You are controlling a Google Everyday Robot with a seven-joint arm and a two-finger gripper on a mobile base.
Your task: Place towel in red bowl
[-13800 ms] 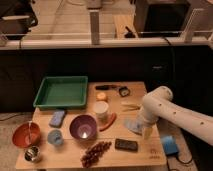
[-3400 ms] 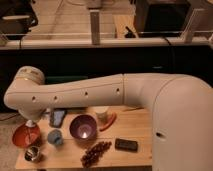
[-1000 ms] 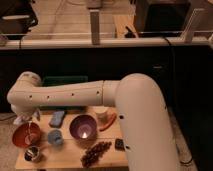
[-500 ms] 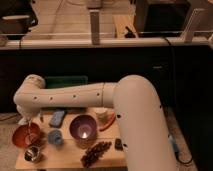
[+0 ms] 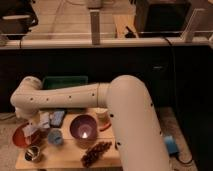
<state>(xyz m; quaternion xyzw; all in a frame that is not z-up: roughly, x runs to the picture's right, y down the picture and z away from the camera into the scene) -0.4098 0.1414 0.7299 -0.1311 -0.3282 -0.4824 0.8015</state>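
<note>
The red bowl sits at the table's front left. My gripper is at the end of the white arm that reaches across the table from the right, and it hangs just above the bowl's right rim. The pale patches over the bowl's right side are my gripper's open fingers. I cannot make out the towel on the table.
A small blue cup and a metal cup stand beside the red bowl. A darker blue sponge block, a purple bowl, grapes, a white cup and a green tray share the table.
The arm's rounded end has stayed about where it was over the last second. The gripper stays over the red bowl's right side.
</note>
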